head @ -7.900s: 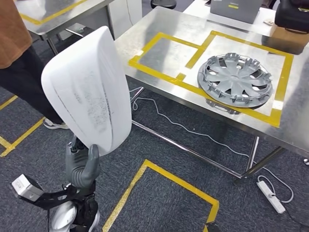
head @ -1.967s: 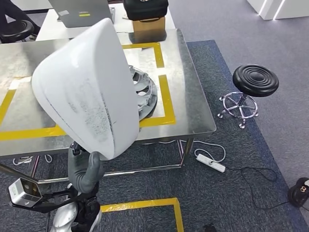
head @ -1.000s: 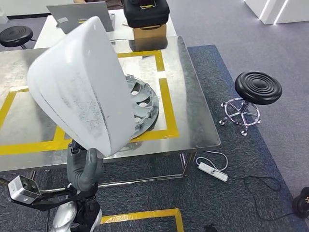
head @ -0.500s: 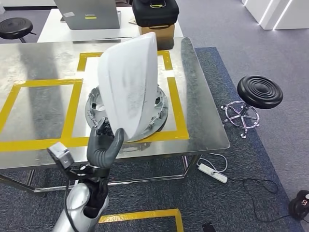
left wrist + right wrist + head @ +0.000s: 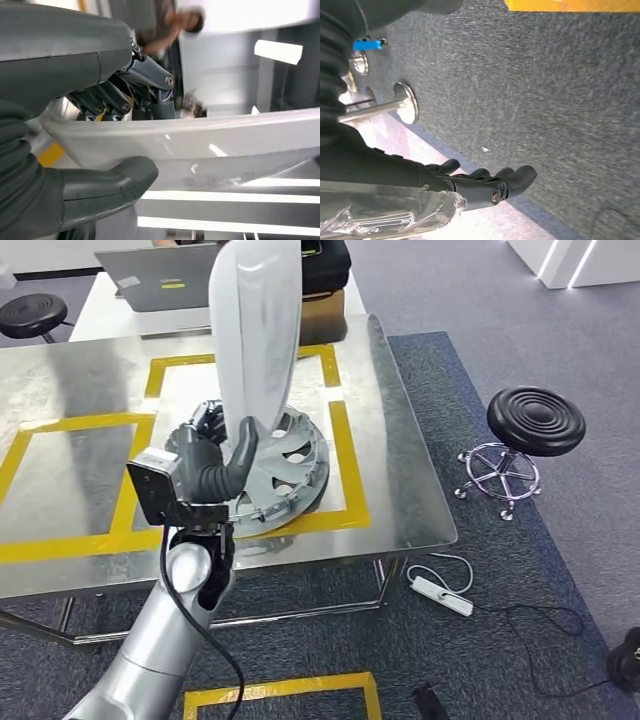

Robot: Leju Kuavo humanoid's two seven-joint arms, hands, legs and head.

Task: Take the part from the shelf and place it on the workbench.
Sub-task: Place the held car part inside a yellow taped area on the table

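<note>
The left hand (image 5: 215, 455) has moved further in from the edge of the worktop (image 5: 392, 440) and now reaches over it. A second ago this hand was near the front edge of the worktop; now it is above the yellow tape frame. Its fingers (image 5: 113, 100) and thumb grasp the lower edge of the white part (image 5: 253, 320), which stands almost upright above them. Just beyond the fingers, a grey wheel cover (image 5: 290, 465) lies flat inside the frame. The part seems not to touch the worktop yet, but its lower edge is hidden by the hand, so I cannot be sure. I judge that carrying is nearly finished and lowering and releasing remain. The right hand (image 5: 486, 182) hangs over the carpet, its fingers stretched out and holding nothing.
</note>
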